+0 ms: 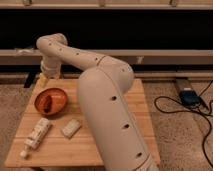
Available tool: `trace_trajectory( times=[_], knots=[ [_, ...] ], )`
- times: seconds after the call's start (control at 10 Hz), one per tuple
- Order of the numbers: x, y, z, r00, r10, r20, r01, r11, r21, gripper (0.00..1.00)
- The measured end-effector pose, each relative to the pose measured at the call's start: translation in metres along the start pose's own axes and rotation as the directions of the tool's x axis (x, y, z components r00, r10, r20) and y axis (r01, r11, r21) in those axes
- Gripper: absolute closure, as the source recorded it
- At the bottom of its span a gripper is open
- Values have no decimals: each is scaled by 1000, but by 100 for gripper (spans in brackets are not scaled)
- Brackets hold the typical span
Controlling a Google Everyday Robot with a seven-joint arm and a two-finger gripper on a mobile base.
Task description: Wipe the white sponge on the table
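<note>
"One white sponge (71, 128), and it lies flat on the table (65, 150), near the middle and towards the front edge. Does anything touch it?"

"Nothing does. One white bottle (37, 134) lies on its side just to the left of it, with a gap between the two. One red bowl (62, 95) stands further back on the left, and it holds something dark red, perhaps food; the view does not settle it."

"And the robot?"

"One arm (105, 100), thick and cream-coloured, bends across the table from the front right. Its one gripper (44, 78) hangs at the back left corner, just behind the bowl and well apart from the sponge."

"How do the fingers stand?"

"They are spread apart and released, grasping nothing and touching none of the three things."

"Anything off the table?"

"One blue box (189, 96) sits on the floor to the right, with black cables (170, 107) looping from it."
</note>
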Motion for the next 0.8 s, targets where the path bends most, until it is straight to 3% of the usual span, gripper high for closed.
trace_trajectory(
  times=[0.2, 0.4, 0.6, 0.8],
  knots=[
    [11, -10, 8, 999, 18, -51, -16, 999, 30, 38],
    [48, -15, 13, 993, 68, -96, -63, 996, 60, 38],
    [84, -4, 14, 985, 122, -121, -113, 991, 77, 38],
    [123, 27, 29, 968, 194, -162, -180, 979, 94, 38]
  ],
)
